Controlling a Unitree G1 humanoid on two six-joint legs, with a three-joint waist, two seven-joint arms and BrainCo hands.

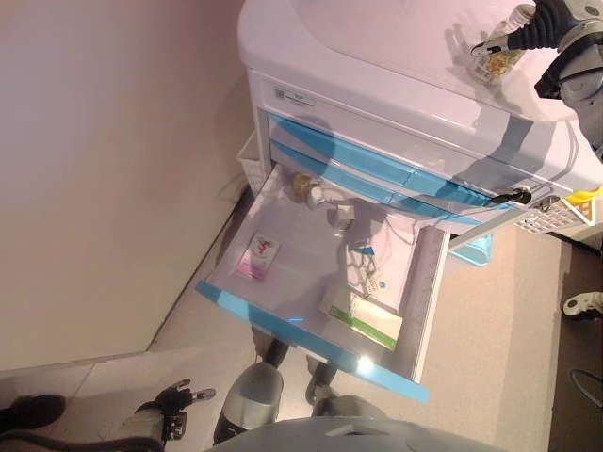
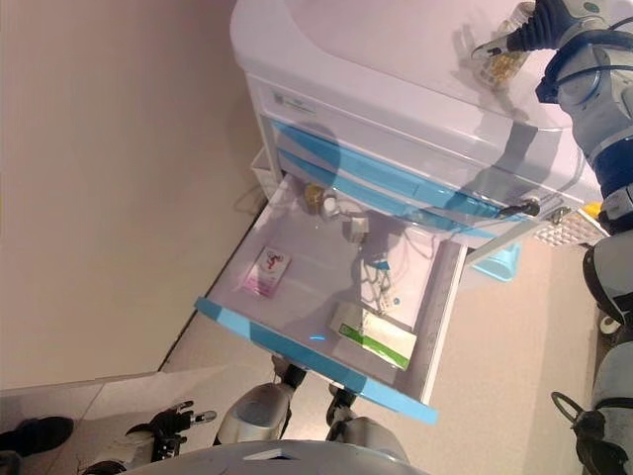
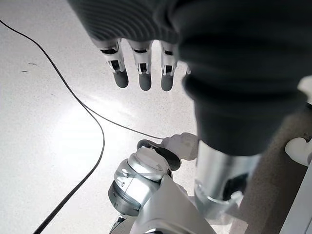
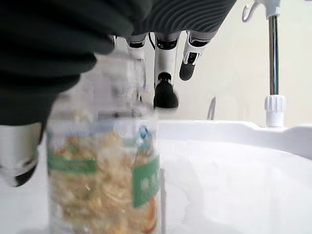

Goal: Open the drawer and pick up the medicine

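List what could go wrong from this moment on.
1. The right hand is open beside the clear plastic bottle of yellowish capsules on the white cart's top; in the right wrist view its fingers are not closed round it, so the bottle may slip or tip when released.
2. The blue-fronted drawer stands pulled far out, close to the robot; a step forward could bump it.
3. The left hand hangs idle, open, by the floor, too far away to help.
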